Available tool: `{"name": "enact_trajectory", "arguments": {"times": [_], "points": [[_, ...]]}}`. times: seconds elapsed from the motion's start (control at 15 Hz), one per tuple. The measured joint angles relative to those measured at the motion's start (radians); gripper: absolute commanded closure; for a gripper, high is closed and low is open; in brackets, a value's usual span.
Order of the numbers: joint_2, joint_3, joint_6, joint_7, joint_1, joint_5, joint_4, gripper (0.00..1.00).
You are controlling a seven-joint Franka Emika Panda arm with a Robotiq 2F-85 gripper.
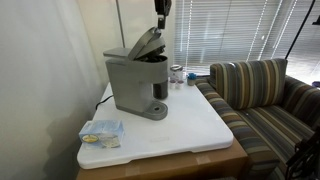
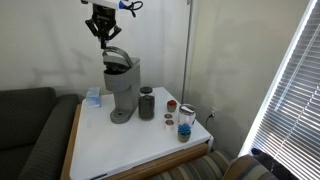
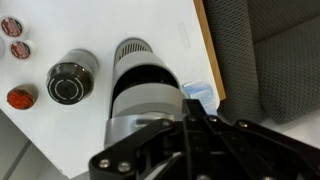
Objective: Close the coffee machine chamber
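One worry: the pinched-together gripper (image 1: pixel 160 20), top centre, slips off the raised chamber (image 1: pixel 146 42) and shoves the coffee machine (image 1: pixel 133 88).

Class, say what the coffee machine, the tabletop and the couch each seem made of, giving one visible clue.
Coffee machine: probably moulded plastic, matte grey with rounded edges. Tabletop: smooth white board, perhaps laminate, over a wood-coloured edge. Couch: striped upholstery fabric, soft and cushioned.

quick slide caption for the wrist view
The gripper poised over the grey coffee machine on a white table, a dark canister and two small pods alongside.
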Motion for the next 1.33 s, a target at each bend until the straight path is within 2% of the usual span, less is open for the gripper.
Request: {"name": "enact_trajectory", "arguments": {"times": [0.27,0.53,0.8,1.13,1.33], "points": [[0.002,0.000,-0.162,0.017,0.006,-0.054,0.013,1.00],[0.000,0.000,-0.220,0.005,0.009,-0.062,0.035,1.00],[-0.016,0.000,-0.178,0.005,0.014,-0.076,0.073,1.00],[-0.016,0.000,-0.025,0.050,0.030,-0.076,0.090,1.00],[0.003,0.000,-0.026,0.118,0.048,-0.084,0.108,1.00]]}}
